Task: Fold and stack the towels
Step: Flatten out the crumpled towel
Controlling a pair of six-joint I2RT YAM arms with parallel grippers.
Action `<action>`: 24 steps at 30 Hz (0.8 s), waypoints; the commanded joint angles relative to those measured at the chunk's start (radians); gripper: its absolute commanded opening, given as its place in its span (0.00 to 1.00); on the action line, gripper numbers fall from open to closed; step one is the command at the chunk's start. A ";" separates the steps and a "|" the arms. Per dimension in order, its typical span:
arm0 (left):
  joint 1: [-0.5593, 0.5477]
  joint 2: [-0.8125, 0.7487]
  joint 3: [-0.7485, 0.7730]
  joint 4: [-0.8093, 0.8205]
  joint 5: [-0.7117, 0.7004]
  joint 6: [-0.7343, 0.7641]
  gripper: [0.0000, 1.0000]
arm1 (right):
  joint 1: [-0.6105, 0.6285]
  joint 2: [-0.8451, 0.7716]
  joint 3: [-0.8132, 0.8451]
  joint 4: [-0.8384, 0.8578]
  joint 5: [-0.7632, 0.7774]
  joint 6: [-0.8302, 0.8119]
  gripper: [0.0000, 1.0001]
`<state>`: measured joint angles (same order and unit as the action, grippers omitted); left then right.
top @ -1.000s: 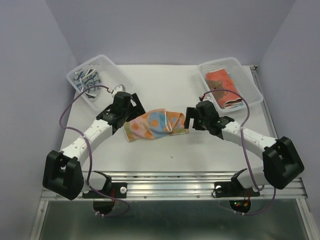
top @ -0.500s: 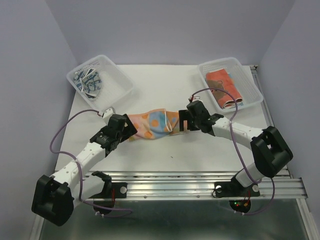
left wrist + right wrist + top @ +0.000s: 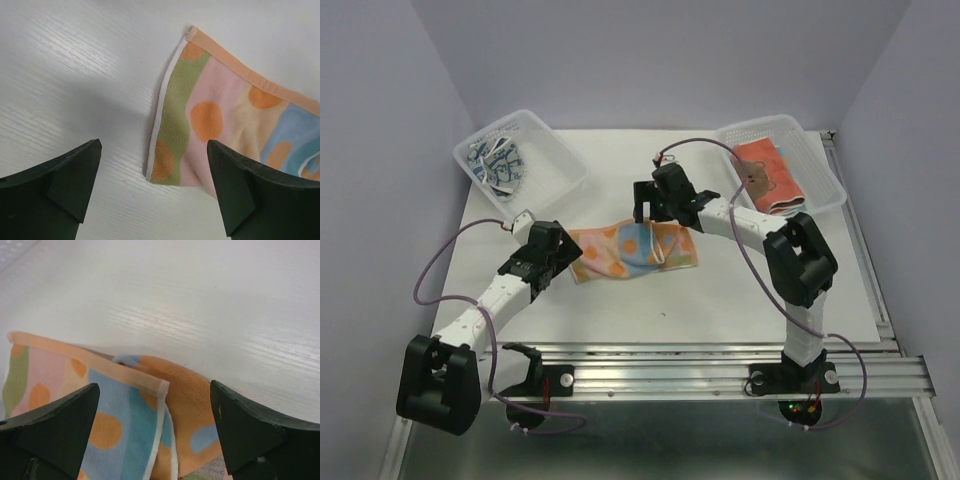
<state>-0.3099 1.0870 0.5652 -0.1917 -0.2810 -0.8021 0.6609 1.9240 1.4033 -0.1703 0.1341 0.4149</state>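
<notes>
white desk (image 3: 720, 290) fills mid-frame. upper-left basket (image 3: 563, 168) holds blue towels (image 3: 495, 165); upper-right basket (image 3: 823, 175) holds a folded red towel (image 3: 770, 178). dotted towel (image 3: 630, 250) lies rumpled at centre, on the desk. left claw (image 3: 558, 250), fingers wide apart and empty, is at its left end. right claw (image 3: 650, 200), also spread and empty, is over its top edge.

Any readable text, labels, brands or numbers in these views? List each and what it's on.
None can be read.
The dotted towel on the table shows only dots and colour blocks.
The folded towel in the right basket and the cloths in the left basket carry prints too small to show any letters.
</notes>
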 commanded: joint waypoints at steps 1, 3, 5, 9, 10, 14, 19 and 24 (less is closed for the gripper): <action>0.022 -0.021 0.022 0.041 -0.015 0.020 0.99 | 0.003 0.081 0.132 -0.026 0.061 0.044 0.92; 0.035 -0.025 0.013 0.046 -0.014 0.023 0.99 | 0.003 0.114 0.158 -0.035 0.046 0.051 0.84; 0.048 -0.025 0.009 0.047 -0.010 0.027 0.99 | 0.003 0.130 0.169 -0.055 0.030 0.059 0.81; 0.057 -0.029 0.001 0.057 -0.001 0.037 0.99 | 0.003 0.133 0.134 -0.018 -0.005 0.068 0.61; 0.057 -0.024 -0.001 0.060 0.000 0.043 0.99 | 0.003 0.132 0.131 -0.011 -0.016 0.068 0.54; 0.057 -0.012 -0.005 0.069 0.011 0.058 0.99 | 0.003 0.136 0.129 0.005 -0.082 0.045 0.34; 0.057 -0.002 -0.008 0.071 0.017 0.064 0.99 | 0.005 0.139 0.126 -0.009 -0.096 0.064 0.35; 0.058 -0.006 -0.011 0.071 0.023 0.064 0.99 | 0.003 0.135 0.108 -0.002 -0.103 0.084 0.35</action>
<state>-0.2569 1.0855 0.5652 -0.1459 -0.2546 -0.7555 0.6609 2.0701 1.5036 -0.2020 0.0536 0.4755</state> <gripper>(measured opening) 0.986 0.370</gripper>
